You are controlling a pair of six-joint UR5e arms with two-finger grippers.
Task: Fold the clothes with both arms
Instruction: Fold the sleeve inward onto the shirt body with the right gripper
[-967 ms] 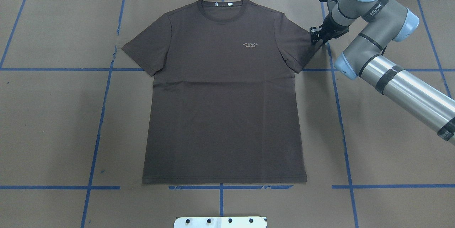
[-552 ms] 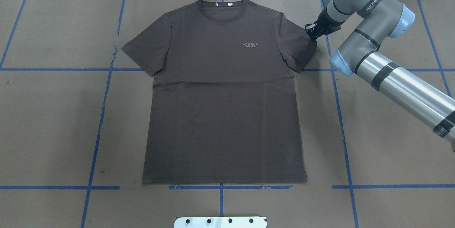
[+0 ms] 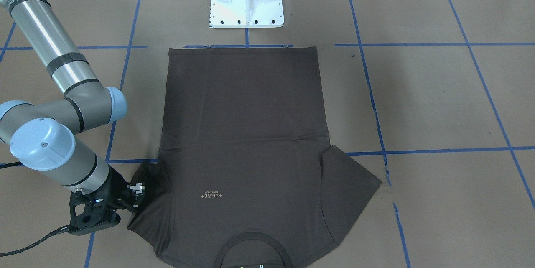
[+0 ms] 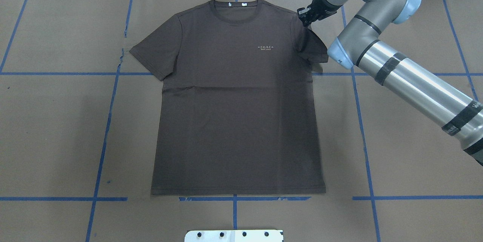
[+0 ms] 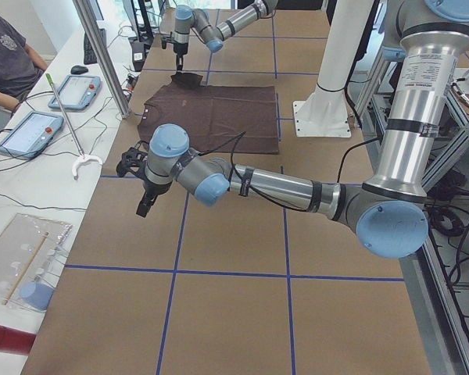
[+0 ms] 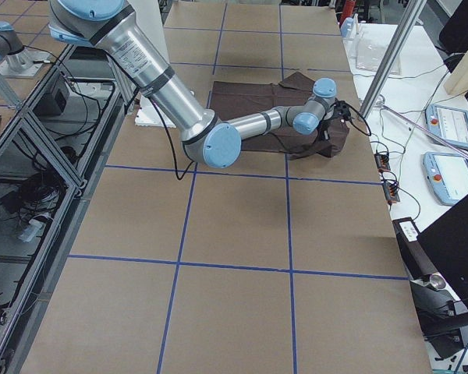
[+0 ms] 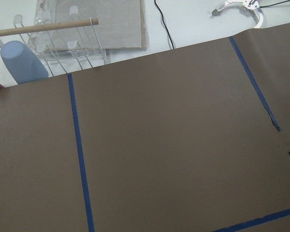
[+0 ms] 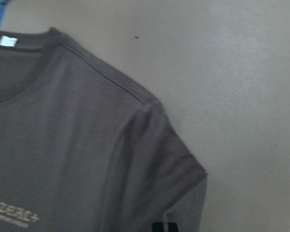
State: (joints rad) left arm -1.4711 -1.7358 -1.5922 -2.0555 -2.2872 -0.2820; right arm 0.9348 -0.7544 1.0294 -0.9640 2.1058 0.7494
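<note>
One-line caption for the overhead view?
The right gripper pinches one sleeve of the T-shirt, spread flat on the table, collar farthest from the robot.

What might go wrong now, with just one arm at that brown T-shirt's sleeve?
The right gripper pinches only the sleeve of the dark brown short-sleeved T-shirt, so the cloth may slip out mid-fold. The left gripper hangs over the brown paper-covered table, away from the shirt; a one-sided pull may drag or wrinkle the body and skew the fold.
</note>
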